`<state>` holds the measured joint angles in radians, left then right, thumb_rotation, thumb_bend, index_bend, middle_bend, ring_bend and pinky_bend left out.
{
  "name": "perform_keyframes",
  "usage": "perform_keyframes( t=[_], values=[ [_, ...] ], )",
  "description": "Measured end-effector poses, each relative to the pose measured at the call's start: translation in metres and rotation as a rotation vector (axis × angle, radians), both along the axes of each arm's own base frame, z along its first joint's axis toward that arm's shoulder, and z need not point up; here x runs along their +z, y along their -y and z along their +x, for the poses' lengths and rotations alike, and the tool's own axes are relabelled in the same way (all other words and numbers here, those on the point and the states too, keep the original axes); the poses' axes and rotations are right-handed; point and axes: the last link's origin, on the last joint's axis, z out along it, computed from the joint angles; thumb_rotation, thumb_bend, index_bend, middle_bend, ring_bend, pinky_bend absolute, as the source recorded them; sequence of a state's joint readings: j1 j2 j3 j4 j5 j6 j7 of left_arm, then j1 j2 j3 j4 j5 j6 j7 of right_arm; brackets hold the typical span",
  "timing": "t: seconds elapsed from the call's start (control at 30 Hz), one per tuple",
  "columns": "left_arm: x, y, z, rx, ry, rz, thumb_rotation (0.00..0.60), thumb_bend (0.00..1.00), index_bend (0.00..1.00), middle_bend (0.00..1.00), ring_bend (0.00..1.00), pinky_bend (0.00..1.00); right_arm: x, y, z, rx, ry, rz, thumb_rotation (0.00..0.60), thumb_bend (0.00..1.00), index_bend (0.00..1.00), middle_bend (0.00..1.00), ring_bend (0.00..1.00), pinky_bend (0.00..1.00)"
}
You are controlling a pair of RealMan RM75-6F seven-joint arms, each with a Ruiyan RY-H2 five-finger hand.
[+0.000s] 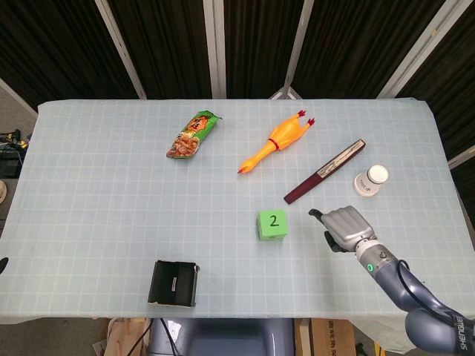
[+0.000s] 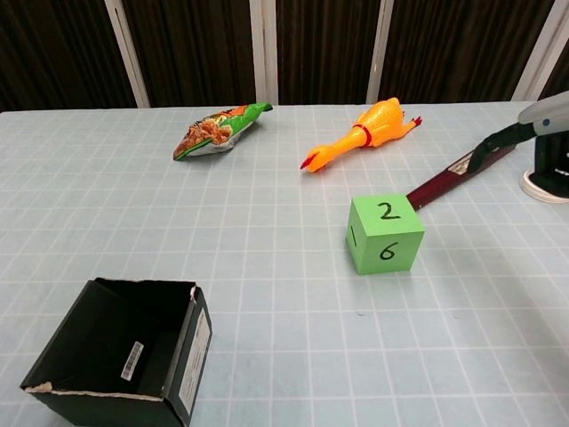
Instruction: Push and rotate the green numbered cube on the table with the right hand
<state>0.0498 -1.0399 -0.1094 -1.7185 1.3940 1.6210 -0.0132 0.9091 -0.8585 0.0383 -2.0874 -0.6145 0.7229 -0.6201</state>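
The green numbered cube (image 1: 272,224) stands a little right of the table's middle, with 2 on top. In the chest view the cube (image 2: 384,234) also shows 6 on its front face and 1 on its left face. My right hand (image 1: 343,227) hovers just right of the cube with a small gap between them, holding nothing, one finger reaching toward the cube. The chest view catches that right hand (image 2: 536,120) at the right edge, above the table. Only a dark sliver of my left hand (image 1: 2,262) shows at the left edge.
A dark red stick-like case (image 1: 324,171) lies behind the cube, and a white cup (image 1: 370,180) stands behind the right hand. A rubber chicken (image 1: 276,141) and a snack bag (image 1: 194,134) lie further back. A black open box (image 1: 174,282) sits near the front edge.
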Motion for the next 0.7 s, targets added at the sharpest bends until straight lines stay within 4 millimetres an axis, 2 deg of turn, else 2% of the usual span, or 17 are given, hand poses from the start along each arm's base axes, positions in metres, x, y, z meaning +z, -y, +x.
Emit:
perform_keyframes(
  t=[0.3,0.43,0.7],
  values=[
    [-0.002,-0.002,0.001,0.005,-0.008,-0.004,0.6,0.26,0.01,0.0,0.04,0.16,-0.021,0.009,0.008,-0.03,-0.059,0.028,0.6,0.72,0.18,0.84,0.82,0.6],
    [-0.004,-0.002,0.001,0.003,-0.014,-0.008,0.6,0.26,0.01,0.0,0.04,0.16,-0.027,0.012,0.007,-0.03,-0.081,0.032,0.6,0.72,0.18,0.84,0.82,0.57],
    [-0.004,-0.003,0.001,0.007,-0.016,0.0,0.6,0.26,0.01,0.0,0.04,0.16,-0.038,0.018,0.011,-0.024,-0.093,0.042,0.6,0.72,0.18,0.84,0.82,0.57]
  ],
)
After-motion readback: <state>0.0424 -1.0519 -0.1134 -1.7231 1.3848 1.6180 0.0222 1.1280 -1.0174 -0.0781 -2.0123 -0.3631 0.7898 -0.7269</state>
